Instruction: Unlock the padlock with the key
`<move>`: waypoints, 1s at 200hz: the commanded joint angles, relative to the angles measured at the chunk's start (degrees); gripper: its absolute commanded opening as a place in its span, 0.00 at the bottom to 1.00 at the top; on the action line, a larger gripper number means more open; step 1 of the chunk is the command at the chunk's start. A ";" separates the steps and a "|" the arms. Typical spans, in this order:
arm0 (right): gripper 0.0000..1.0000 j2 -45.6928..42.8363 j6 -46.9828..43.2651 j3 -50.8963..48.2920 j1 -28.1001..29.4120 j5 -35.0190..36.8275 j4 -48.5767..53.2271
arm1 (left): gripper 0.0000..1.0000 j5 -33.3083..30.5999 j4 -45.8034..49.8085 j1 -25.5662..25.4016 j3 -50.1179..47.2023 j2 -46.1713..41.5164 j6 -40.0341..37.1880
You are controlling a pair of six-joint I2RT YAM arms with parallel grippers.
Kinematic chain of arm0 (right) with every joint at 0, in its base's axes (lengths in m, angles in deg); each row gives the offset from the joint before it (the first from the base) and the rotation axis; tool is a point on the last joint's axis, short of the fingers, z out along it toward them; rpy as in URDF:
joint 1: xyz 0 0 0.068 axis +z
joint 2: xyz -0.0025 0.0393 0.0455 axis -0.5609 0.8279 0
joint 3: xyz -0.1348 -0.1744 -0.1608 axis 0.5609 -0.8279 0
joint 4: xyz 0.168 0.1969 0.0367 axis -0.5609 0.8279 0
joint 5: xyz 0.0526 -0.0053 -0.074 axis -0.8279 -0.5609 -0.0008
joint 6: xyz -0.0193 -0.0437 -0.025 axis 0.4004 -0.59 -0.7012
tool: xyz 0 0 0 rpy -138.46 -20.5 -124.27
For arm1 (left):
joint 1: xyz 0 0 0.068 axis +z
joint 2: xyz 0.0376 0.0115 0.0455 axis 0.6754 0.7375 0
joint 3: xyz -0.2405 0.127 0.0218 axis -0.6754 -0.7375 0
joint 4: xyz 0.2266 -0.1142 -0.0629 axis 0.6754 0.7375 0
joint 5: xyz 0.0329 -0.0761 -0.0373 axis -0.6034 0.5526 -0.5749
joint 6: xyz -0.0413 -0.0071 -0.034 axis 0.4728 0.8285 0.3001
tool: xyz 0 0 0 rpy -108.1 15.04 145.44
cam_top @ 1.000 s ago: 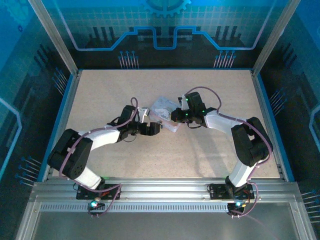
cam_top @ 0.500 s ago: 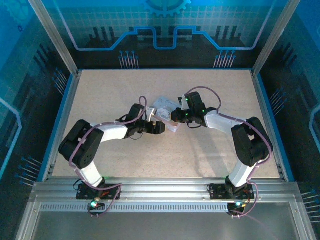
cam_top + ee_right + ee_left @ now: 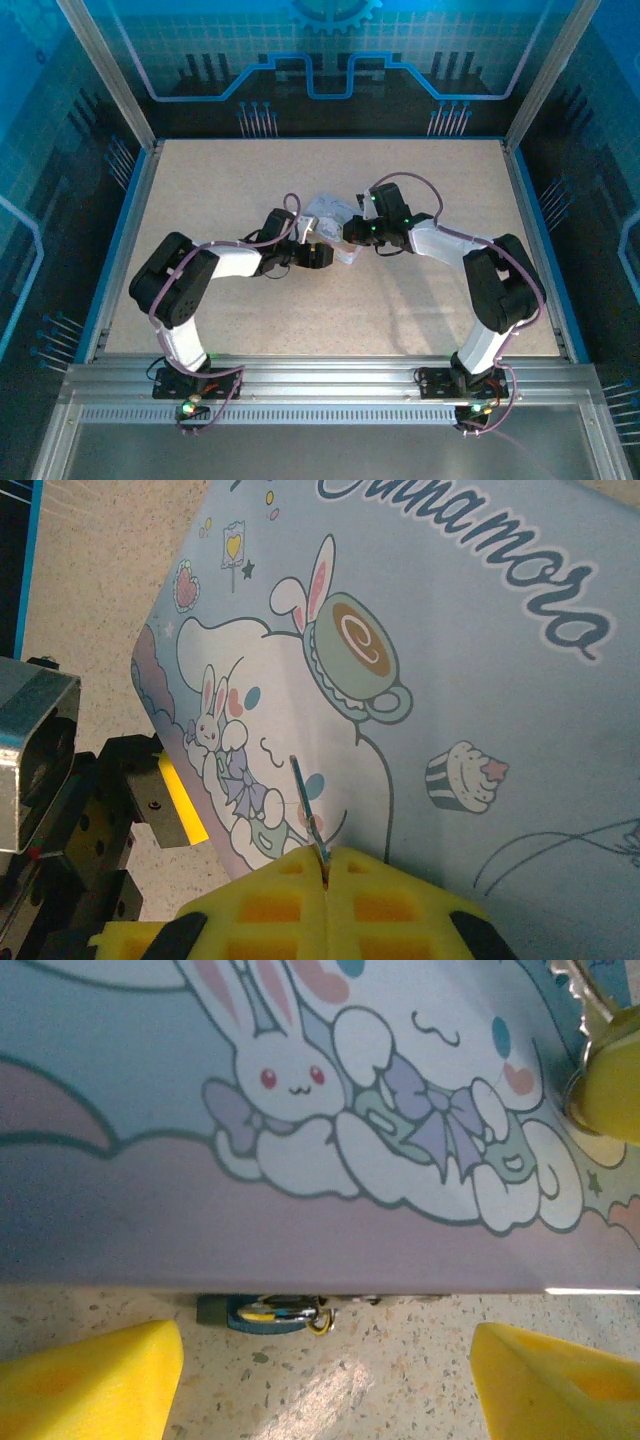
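The dark blue-grey padlock (image 3: pixel 262 1312) hangs on the near side of the pastel cartoon tin (image 3: pixel 150 1210), its metal shackle showing. My left gripper (image 3: pixel 325 1390) faces it, open, its yellow pads wide apart with only table between them. My right gripper (image 3: pixel 327 865) is shut on the key (image 3: pixel 303 792), whose thin blade sticks out over the tin's lid (image 3: pixel 470 630). In the left wrist view the key (image 3: pixel 583 990) and a right pad (image 3: pixel 612 1085) hover at the tin's upper right. From above, the left gripper (image 3: pixel 320 256) and right gripper (image 3: pixel 350 232) flank the tin (image 3: pixel 325 208).
The speckled beige table (image 3: pixel 250 180) has a blue raised rim (image 3: pixel 128 230) and dark, blue-patterned walls behind and to the sides. One yellow finger of the left gripper (image 3: pixel 178 798) sits close beside the tin's corner in the right wrist view.
The left arm has swung in and reached right, bringing its gripper up against the tin's near edge, with its jaws narrowing a little. The right arm and the key have stayed put.
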 commanded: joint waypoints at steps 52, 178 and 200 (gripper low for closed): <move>0.00 2.73 -0.72 0.08 1.25 3.42 7.81 | 0.74 1.01 -3.79 -0.81 1.45 2.81 -0.34; 0.00 2.75 -0.99 0.25 1.42 3.28 7.81 | 0.54 1.32 -4.89 -2.00 2.17 3.73 3.07; 0.00 2.82 -1.01 0.30 1.42 3.30 7.74 | 0.51 1.34 -4.74 -2.00 2.45 3.89 3.25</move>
